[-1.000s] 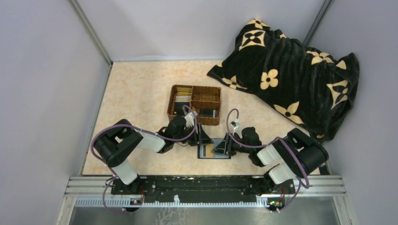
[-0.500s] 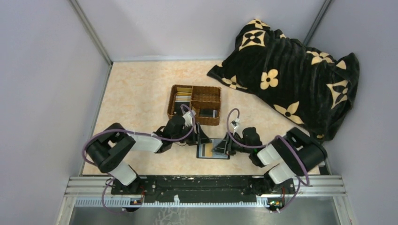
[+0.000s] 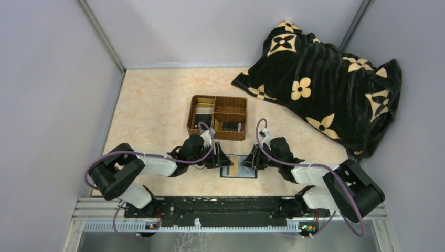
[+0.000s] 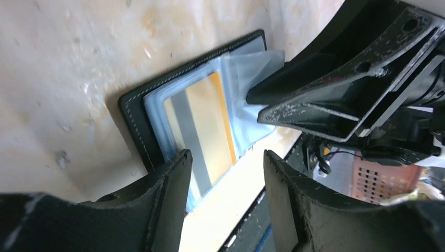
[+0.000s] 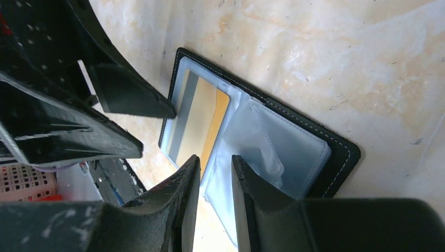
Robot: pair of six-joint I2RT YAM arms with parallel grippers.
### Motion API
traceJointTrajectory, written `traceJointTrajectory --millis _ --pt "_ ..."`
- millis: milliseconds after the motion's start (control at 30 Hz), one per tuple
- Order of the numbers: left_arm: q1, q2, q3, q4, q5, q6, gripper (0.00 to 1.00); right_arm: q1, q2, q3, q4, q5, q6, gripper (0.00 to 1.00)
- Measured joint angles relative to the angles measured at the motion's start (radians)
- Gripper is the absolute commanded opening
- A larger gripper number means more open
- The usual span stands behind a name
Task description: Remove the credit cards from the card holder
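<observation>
The black card holder (image 3: 239, 172) lies open on the table (image 3: 152, 105). A gold card (image 4: 207, 126) with a grey stripe sits in a clear pocket on the holder's left half. The left claw (image 4: 225, 157) hangs over the holder's left edge, spread wide and holding nothing. The right claw (image 5: 215, 160) is over the holder's right half, its fingers close with a thin gap. A clear flap (image 4: 252, 68) lifts up to its tip. I cannot tell if the claw pinches it.

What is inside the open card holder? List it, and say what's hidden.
The card holder lies open with clear sleeves inside. One sleeve holds a gold card with a grey stripe; the sleeve beside it looks empty. Whether more cards sit beneath that card cannot be seen.
</observation>
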Motion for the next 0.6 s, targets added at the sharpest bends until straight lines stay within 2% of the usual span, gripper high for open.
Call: traceJointTrajectory --millis 267,600 --pt "-0.013 0.0 -0.033 0.008 0.006 -0.029 0.6 0.0 0.0 0.0 -0.012 0.007 -0.009 0.3" --pt "-0.013 -0.083 -0.034 -0.095 -0.021 -0.004 0.6 0.0 0.023 0.0 0.016 0.0 -0.007 0.3"
